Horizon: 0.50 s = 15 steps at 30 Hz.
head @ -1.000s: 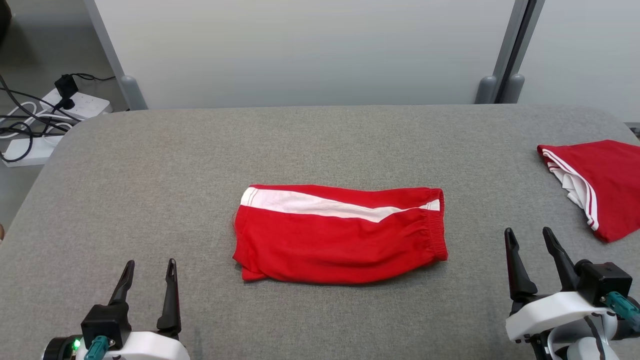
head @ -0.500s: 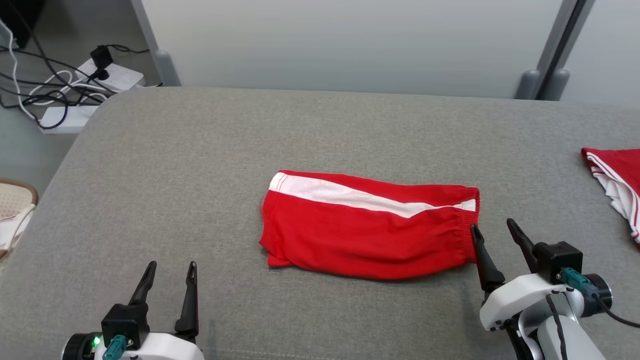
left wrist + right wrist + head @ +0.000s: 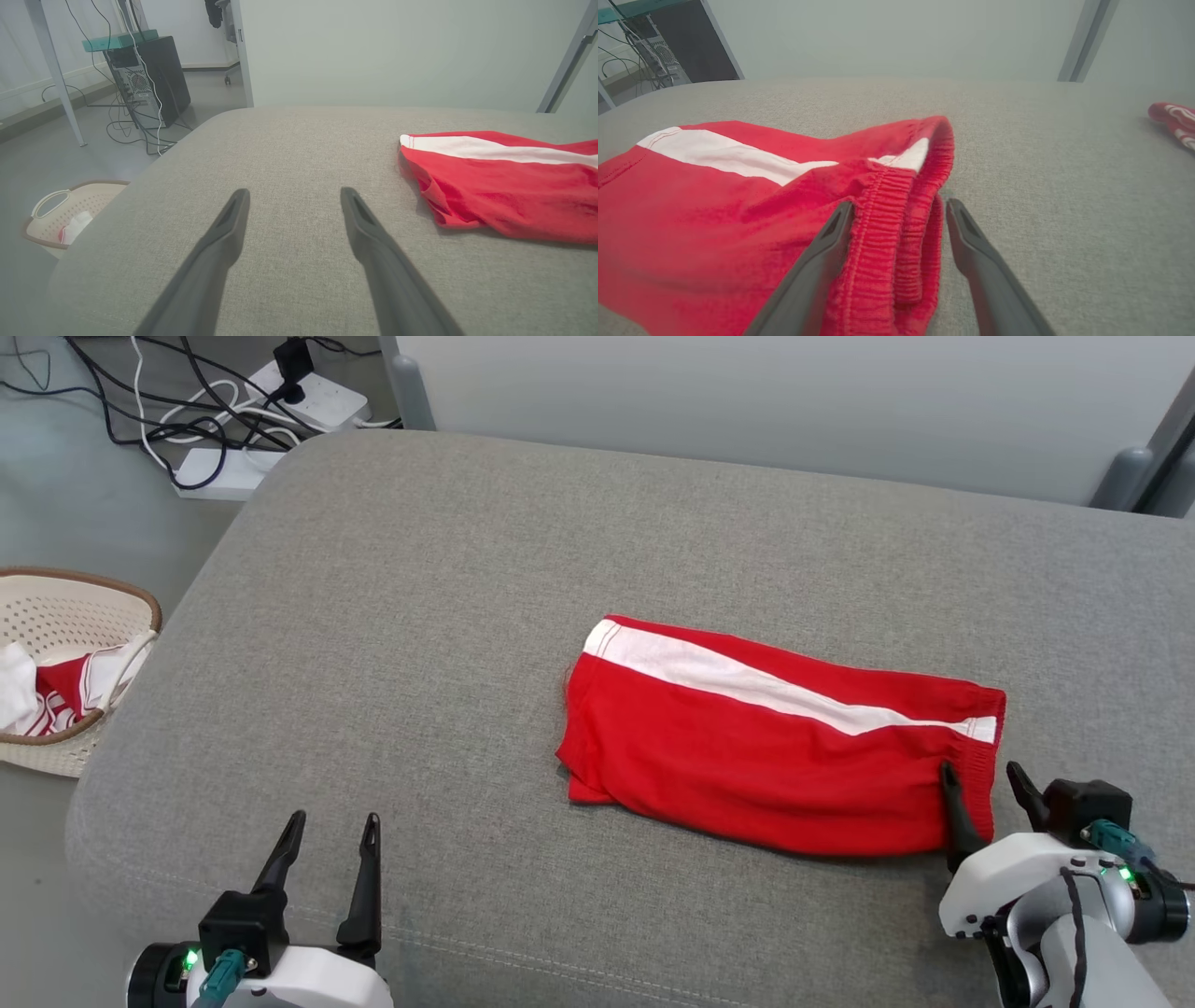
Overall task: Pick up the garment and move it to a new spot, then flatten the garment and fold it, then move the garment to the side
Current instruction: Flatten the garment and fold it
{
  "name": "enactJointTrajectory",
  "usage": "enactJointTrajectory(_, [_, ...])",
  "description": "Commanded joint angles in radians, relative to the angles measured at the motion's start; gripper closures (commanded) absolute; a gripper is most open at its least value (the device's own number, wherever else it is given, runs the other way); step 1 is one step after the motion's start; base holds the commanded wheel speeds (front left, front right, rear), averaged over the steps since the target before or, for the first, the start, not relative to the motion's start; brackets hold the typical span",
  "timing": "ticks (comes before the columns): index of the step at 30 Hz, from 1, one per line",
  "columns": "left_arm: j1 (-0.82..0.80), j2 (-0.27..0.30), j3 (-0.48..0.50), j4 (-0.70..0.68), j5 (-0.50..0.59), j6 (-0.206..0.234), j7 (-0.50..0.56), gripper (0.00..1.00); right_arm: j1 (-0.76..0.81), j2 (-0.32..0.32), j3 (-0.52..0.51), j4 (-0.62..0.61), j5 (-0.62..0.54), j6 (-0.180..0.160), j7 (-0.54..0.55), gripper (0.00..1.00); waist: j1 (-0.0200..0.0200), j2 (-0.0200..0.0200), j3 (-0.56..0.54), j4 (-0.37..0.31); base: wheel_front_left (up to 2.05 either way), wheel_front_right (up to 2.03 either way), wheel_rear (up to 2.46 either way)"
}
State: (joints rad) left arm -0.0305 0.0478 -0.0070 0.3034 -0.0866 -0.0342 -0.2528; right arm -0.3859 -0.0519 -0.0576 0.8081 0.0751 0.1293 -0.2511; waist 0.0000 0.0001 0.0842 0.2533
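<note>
Garment [image 3: 766,756], likely soft, light, floppy, lies folded right-of-centre on grey padded surface [image 3: 467,616], best pinched at elastic waistband [image 3: 896,224], which right gripper [image 3: 980,770] straddles, jaws spread; left gripper [image 3: 336,819] also spread, well apart.

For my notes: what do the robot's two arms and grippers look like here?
The left gripper and right gripper each have two long, dark, tapering fingers on a black block, mounted on a white wrist shell. Each carries a teal plug and a small green light. A black cable runs down the right forearm.
</note>
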Motion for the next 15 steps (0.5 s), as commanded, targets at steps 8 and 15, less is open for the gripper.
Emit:
enactJointTrajectory(8, [-0.068,0.005,0.019,-0.022,0.010,-0.012,-0.009,0.00,-0.046,0.002,-0.069,0.082,0.037,0.001,-0.011,0.00,0.0000,-0.0001,0.028,0.016,0.00,0.00,0.00])
enactJointTrajectory(15, [-0.088,0.004,0.016,-0.019,0.011,-0.019,-0.009,0.00,-0.090,0.002,-0.047,0.202,0.189,0.001,-0.011,0.00,0.0000,-0.0001,0.056,0.035,0.00,0.00,0.00])
